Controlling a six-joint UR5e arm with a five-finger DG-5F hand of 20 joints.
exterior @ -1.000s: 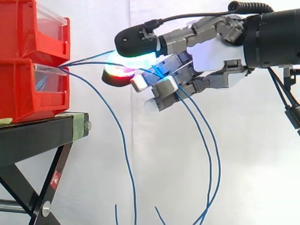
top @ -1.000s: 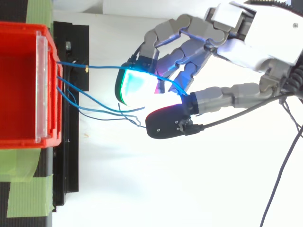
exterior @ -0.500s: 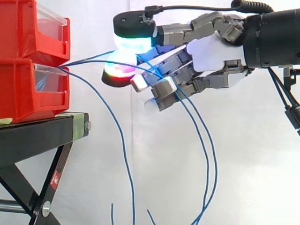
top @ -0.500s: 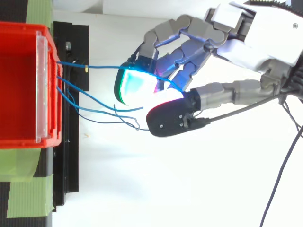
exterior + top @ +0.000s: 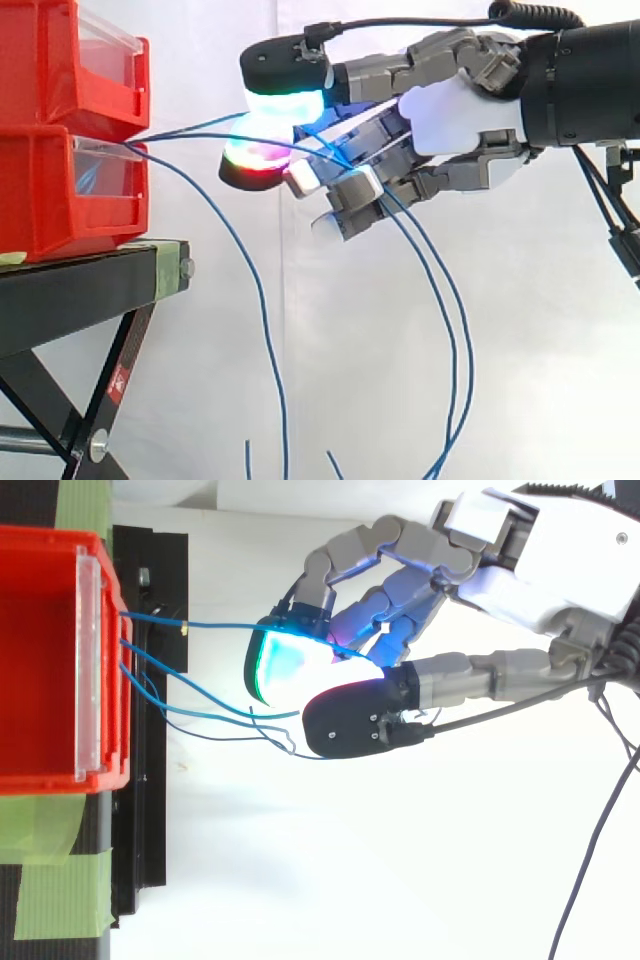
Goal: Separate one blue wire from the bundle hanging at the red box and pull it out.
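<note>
- the hand comes in from the right, with its fingers curled, and stands apart from the front of the lower red box.
- it is nearly closed: the thumb pad stands right over a glowing finger pad, and one blue wire runs between them, pinched there.
- this wire goes from the front of the lower red box across to the hand, then passes through the fingers and hangs down below the palm.
- the rest of the bundle hangs from the same box, in front of the black stand.
- half a second ago the thumb pad was higher, with a wider gap; it has now come down onto the wire.
</note>
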